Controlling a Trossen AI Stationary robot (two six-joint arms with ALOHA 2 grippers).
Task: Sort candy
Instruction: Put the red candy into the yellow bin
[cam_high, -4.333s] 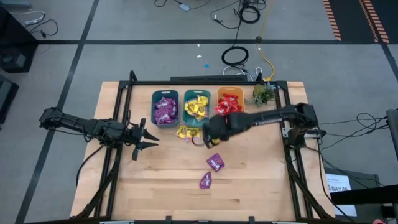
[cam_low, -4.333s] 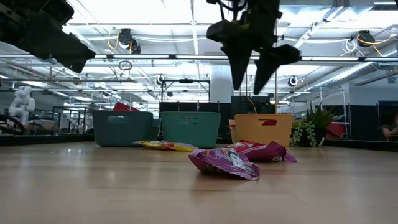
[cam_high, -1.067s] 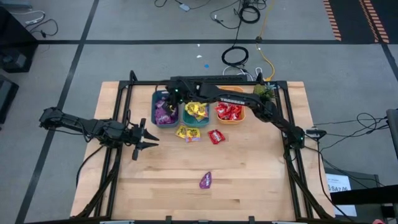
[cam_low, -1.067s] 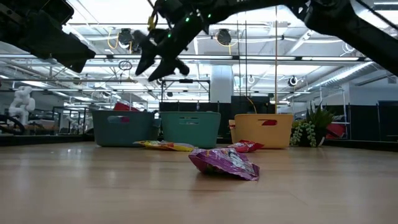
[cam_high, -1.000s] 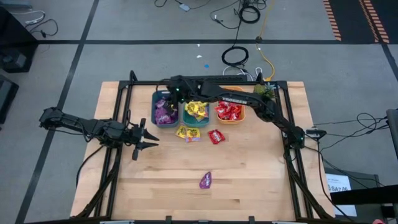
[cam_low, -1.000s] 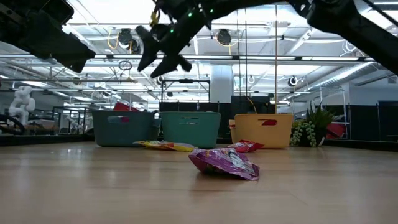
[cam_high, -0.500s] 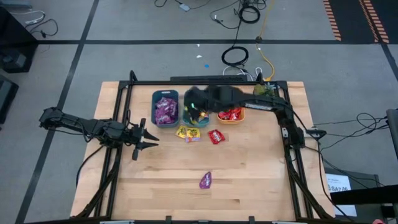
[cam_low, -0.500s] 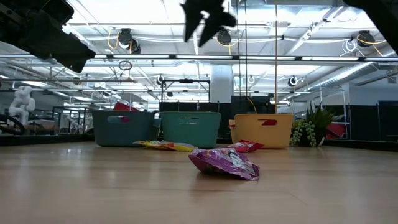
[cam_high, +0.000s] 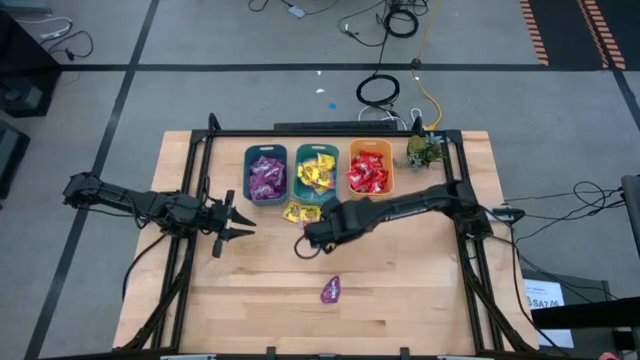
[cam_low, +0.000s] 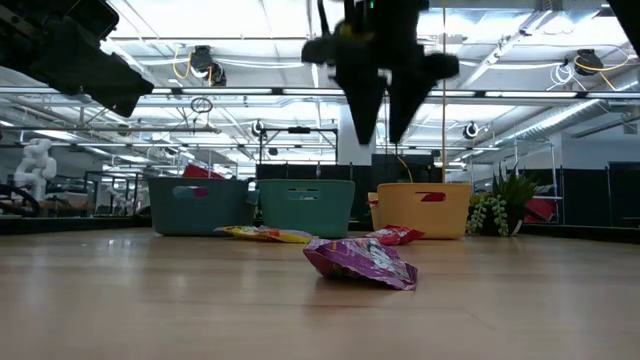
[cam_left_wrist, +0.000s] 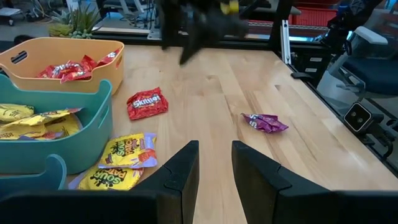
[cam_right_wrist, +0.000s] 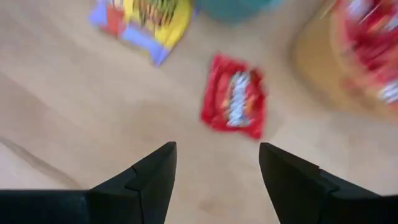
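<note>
The right gripper (cam_right_wrist: 214, 180) hangs partly open and empty above the table (cam_high: 400, 300), with a red packet (cam_right_wrist: 235, 104) lying flat just ahead of it. The packet is thin, glossy and crinkly, so I judge the fingers could skate over it or nudge it aside. Beyond it lie yellow packets (cam_right_wrist: 142, 18). The left gripper (cam_high: 232, 221) waits open, well apart.

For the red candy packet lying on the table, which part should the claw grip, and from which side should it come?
The red packet lies flat on the bare wood, apart from the yellow packets. Probably best to come straight down from above with the open right claw and pinch across its narrower middle, since no edge stands up.
</note>
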